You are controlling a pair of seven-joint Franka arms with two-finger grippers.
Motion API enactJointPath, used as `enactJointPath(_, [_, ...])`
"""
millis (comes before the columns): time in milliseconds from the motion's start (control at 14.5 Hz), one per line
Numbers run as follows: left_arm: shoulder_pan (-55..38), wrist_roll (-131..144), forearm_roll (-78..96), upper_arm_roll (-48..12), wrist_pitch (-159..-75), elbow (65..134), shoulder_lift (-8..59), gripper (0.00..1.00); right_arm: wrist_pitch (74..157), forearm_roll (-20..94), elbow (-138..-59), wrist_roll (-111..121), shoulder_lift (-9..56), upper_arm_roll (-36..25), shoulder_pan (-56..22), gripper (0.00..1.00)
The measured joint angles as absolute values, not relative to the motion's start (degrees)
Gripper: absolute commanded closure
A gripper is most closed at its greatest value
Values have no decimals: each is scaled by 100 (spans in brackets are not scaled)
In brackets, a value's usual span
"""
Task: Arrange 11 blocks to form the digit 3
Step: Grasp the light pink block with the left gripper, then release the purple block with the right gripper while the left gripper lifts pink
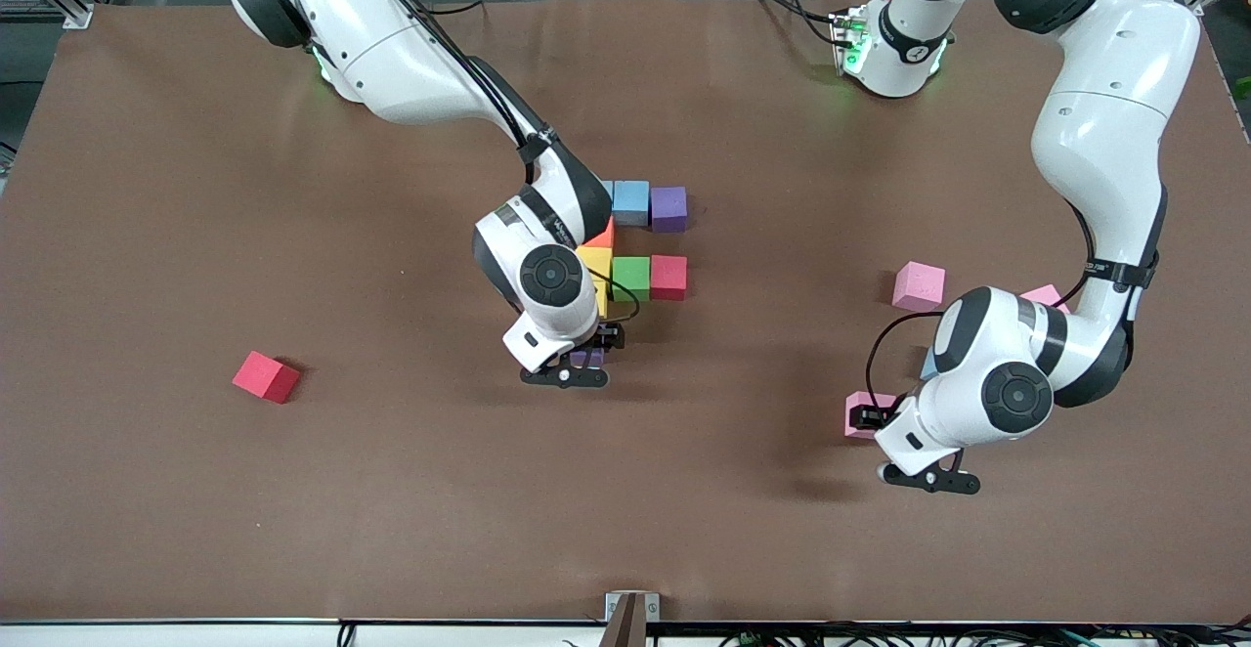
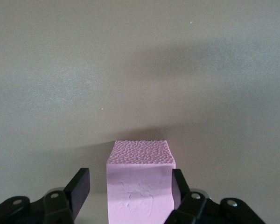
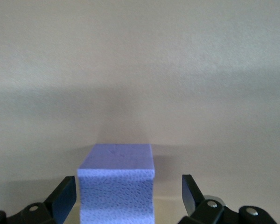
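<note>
Part of the digit 3 lies mid-table: blue, purple, orange, yellow, green and red blocks. My right gripper is low at the end of this group nearer the front camera. It is open around a purple block, with gaps on both sides, as the right wrist view shows. My left gripper is open around a pink block on the table toward the left arm's end. One finger touches the block and the other stands off.
A loose red block lies toward the right arm's end. Two more pink blocks lie by the left arm's forearm. The right arm's wrist hides part of the yellow column.
</note>
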State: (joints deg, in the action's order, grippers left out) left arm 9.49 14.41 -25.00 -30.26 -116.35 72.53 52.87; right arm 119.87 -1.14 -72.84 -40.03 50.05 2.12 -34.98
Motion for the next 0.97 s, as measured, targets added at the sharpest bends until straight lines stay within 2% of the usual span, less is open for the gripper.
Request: enactJointPath(968, [921,1440,-2276,-3002,-11644,7197,5354,22,11882,-113,-7192,-4006,5002,235,-3500,0])
